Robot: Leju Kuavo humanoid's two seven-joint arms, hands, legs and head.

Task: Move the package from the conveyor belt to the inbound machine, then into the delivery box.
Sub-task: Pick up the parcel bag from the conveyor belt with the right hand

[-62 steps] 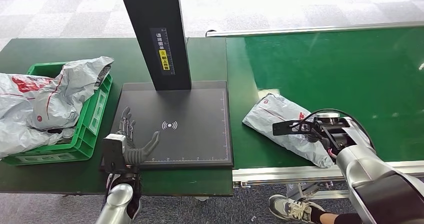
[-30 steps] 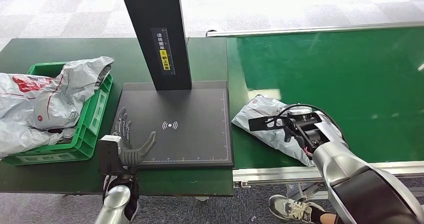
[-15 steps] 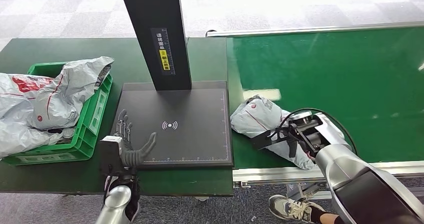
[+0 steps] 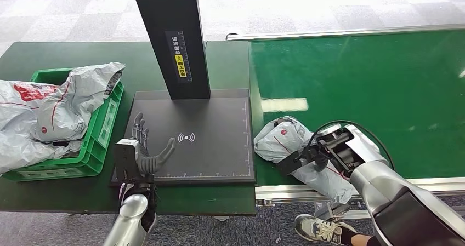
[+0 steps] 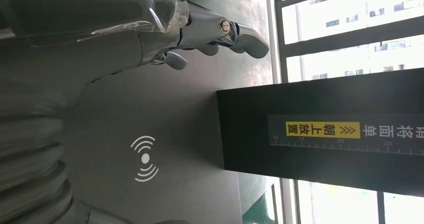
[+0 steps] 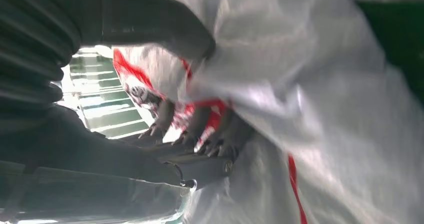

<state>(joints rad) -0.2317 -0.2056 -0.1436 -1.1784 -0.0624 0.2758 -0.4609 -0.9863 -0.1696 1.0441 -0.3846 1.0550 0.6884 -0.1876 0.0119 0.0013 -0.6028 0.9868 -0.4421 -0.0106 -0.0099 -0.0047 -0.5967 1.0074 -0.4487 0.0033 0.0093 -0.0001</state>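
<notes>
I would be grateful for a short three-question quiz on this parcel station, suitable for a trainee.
1. True or false: the grey package lies on the black scanner plate.
2. Which hand grips the package: A) left hand B) right hand?
3. Fill in: the green crate holds grey ____.

Key
1. False: it lies on the green conveyor belt, beside the plate.
2. B. The left hand hovers open-fingered over the plate's near corner.
3. Bags.
</notes>
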